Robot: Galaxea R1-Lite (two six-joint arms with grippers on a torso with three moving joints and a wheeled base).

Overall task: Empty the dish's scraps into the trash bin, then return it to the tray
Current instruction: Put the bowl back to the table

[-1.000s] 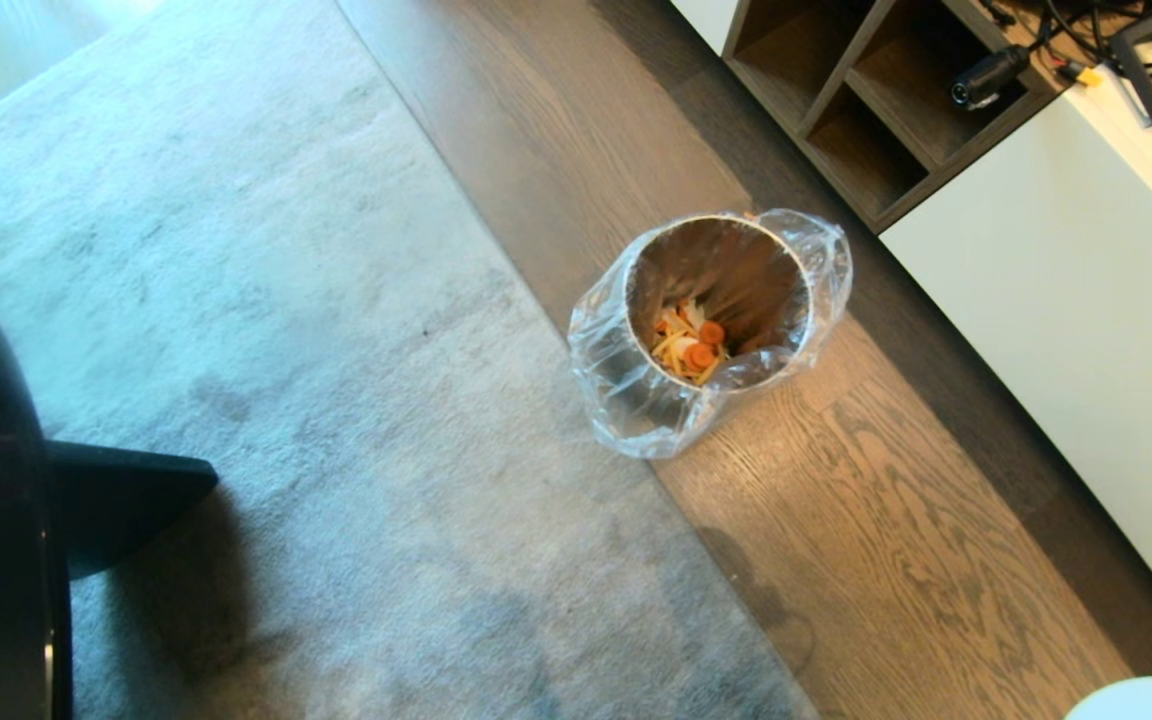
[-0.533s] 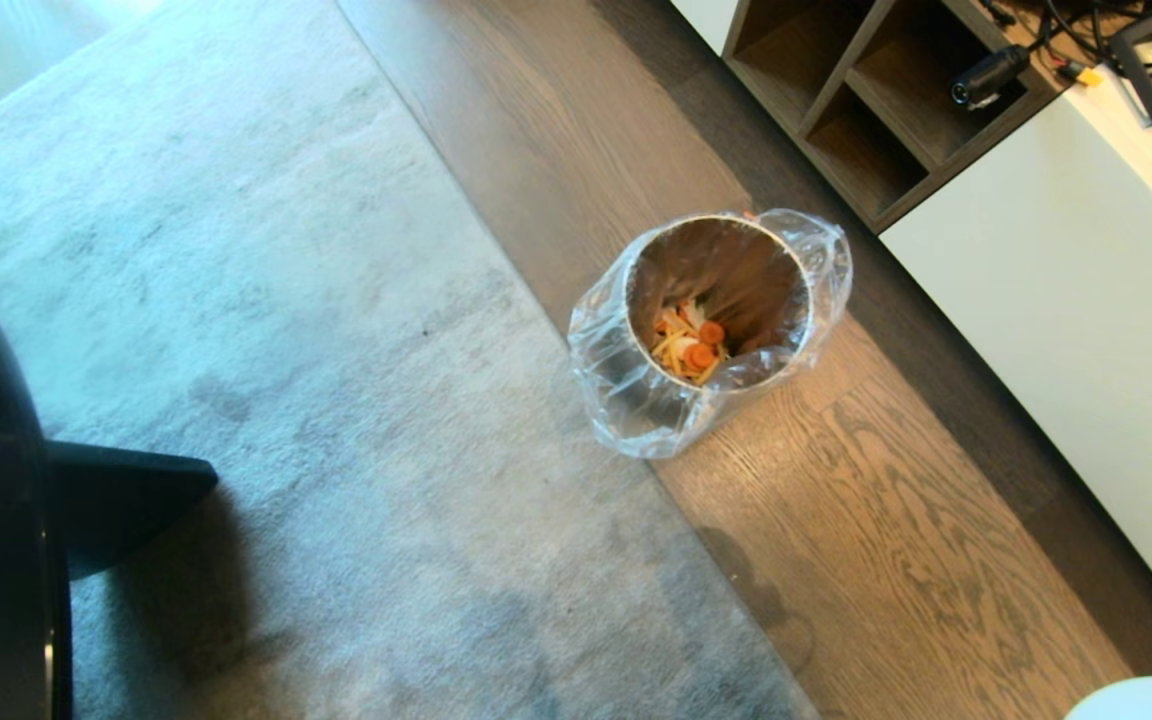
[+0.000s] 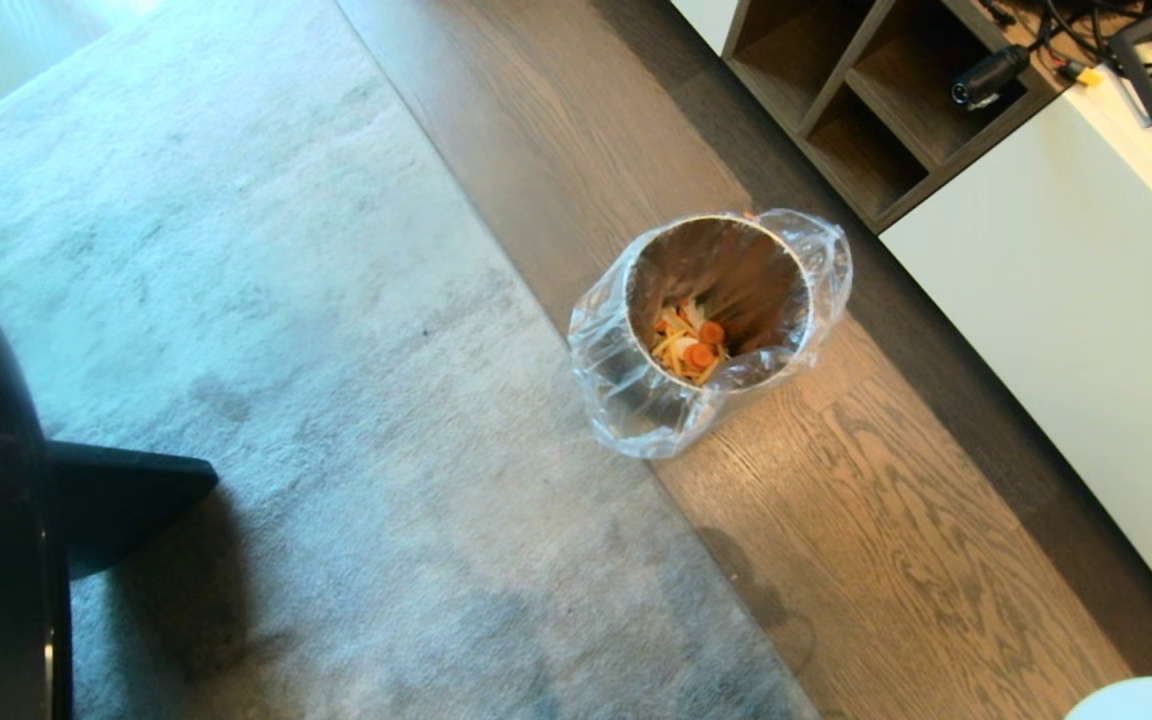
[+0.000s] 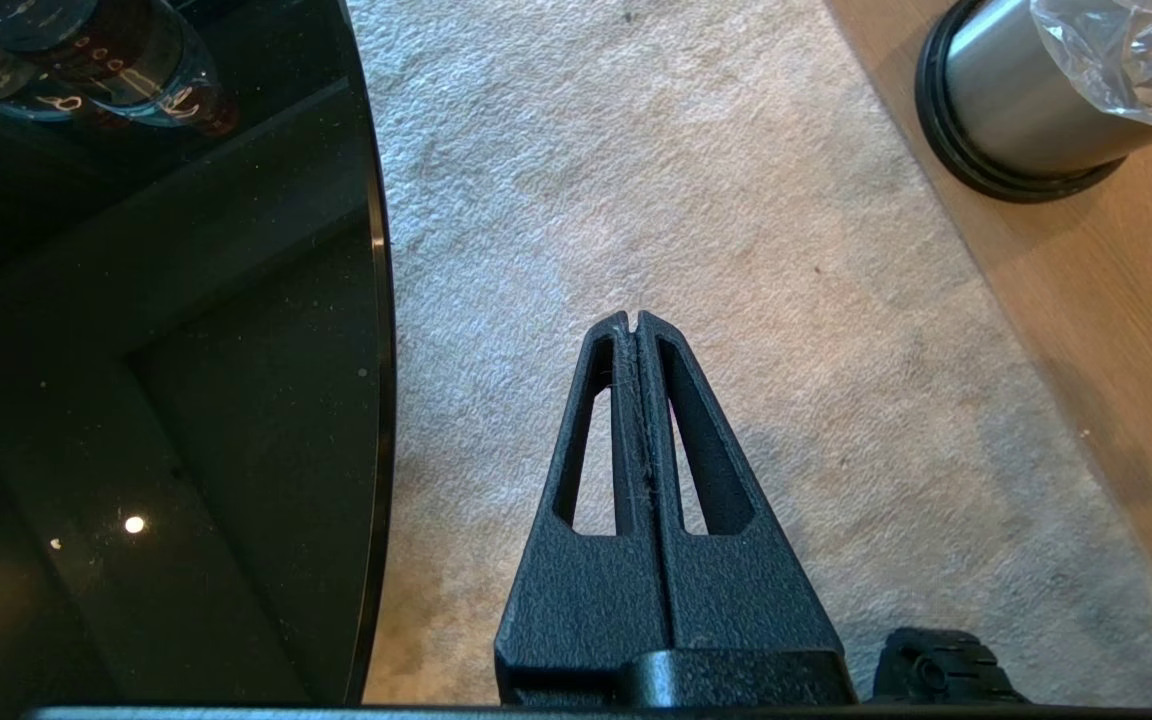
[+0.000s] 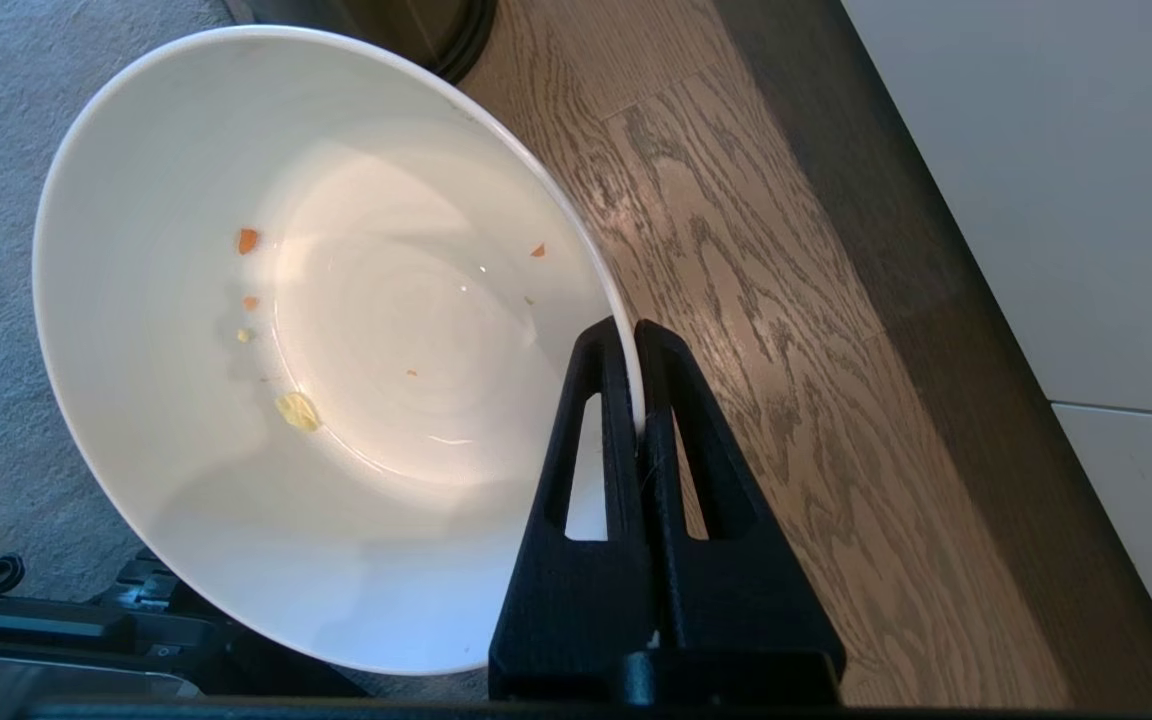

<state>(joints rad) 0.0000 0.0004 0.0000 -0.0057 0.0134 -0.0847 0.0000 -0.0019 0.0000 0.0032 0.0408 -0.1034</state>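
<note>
I see the dish (image 5: 336, 350) emptied, only crumbs clinging, its rim pinched in my right pincer (image 5: 636, 335) near the trash bin (image 3: 716, 300), where the scraps (image 3: 688, 342) lie. Left pincer (image 4: 634, 322) is closed, idle. The tray is out of view, probably on the worktop (image 4: 156, 350); returning remains.

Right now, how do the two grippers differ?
The right gripper is shut on the dish's rim, one finger inside and one outside; the left gripper is shut on nothing. The right gripper is above the wood floor; the left gripper is above the rug, beside a dark glass table. Both have the same black slotted fingers, pressed together.
</note>
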